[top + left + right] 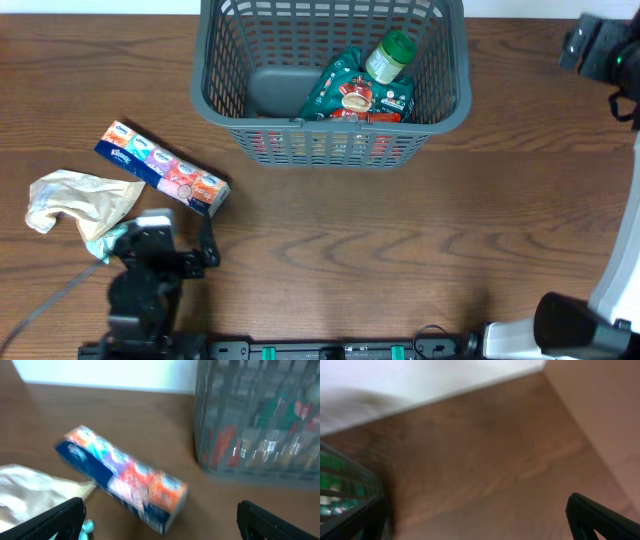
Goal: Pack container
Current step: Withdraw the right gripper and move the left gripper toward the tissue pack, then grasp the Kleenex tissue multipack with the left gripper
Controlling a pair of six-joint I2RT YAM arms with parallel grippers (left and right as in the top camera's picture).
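Note:
The container, a dark grey lattice basket [215,80], stands at the back centre. In it lie green snack packets [355,95] and a green-capped bottle [390,55]. It also shows in the left wrist view [260,420] and at the left edge of the right wrist view [345,490]. A blue and orange tissue pack [165,168] lies on the table at the left, ahead of my left gripper [165,232]. In the left wrist view the gripper [160,527] is open and empty, just short of the pack [125,480]. My right gripper [598,48] is open and empty [475,527], to the right of the basket.
A crumpled beige bag [75,195] lies left of the tissue pack, over something teal [105,243]; it also shows in the left wrist view [35,495]. The wooden table [400,240] meets a white edge behind the basket.

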